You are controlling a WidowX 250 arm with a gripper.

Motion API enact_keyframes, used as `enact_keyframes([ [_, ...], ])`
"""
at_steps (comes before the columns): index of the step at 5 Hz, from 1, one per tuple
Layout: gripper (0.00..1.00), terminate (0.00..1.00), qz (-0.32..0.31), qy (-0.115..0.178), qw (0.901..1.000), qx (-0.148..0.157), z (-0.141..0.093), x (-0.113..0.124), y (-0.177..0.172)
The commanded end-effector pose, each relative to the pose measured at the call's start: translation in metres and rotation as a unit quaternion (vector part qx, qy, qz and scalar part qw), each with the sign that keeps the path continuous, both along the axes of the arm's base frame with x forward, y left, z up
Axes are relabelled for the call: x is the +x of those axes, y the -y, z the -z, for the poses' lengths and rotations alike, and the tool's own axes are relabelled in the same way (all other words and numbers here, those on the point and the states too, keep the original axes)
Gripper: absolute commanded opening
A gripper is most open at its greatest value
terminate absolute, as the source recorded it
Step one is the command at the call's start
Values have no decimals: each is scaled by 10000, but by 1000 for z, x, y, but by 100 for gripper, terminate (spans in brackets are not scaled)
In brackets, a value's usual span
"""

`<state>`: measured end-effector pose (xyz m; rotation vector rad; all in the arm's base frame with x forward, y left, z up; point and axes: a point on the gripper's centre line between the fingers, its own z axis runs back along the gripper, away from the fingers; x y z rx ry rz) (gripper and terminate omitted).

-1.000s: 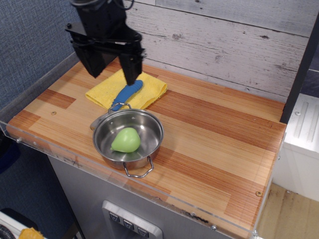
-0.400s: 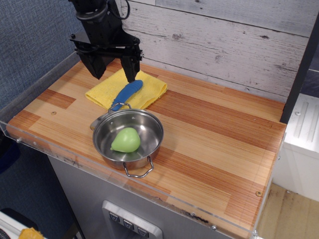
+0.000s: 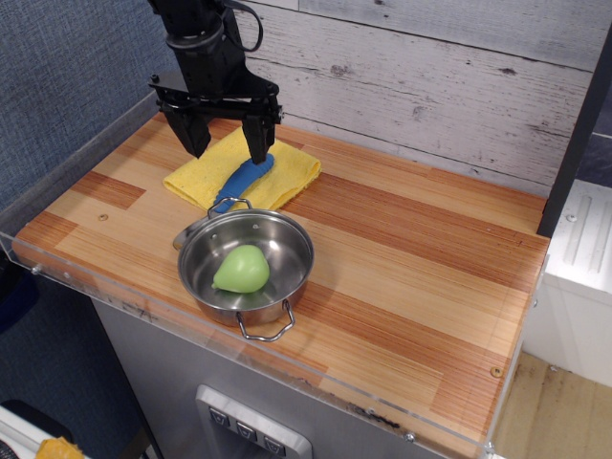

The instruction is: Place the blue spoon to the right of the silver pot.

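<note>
The blue spoon (image 3: 239, 183) lies on a yellow cloth (image 3: 287, 172) at the back left of the wooden counter. Its handle points up-right; its metal bowl (image 3: 187, 232) lies at the pot's far-left rim. The silver pot (image 3: 287, 251) stands just in front of the cloth and holds a green pear-shaped object (image 3: 241, 270). My black gripper (image 3: 229, 151) hangs open over the cloth, its two fingers on either side of the spoon's handle end, the right finger (image 3: 258, 145) close to the handle. It holds nothing.
A clear plastic rim (image 3: 76, 158) runs along the counter's left and front edges. A grey plank wall (image 3: 430, 76) stands behind. Bare wood (image 3: 421, 277) spreads to the right of the pot.
The gripper has come down and shifted slightly right, closer to the spoon's handle. The spoon, pot and cloth have not moved.
</note>
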<state>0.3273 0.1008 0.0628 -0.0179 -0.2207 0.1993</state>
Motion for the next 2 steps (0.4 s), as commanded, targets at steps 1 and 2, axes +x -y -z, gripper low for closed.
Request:
enact_keyframes([
  [1, 100, 0, 61, 80, 9998, 179, 2, 12, -2],
  [2, 100, 0, 68, 47, 9998, 176, 9, 13, 0],
])
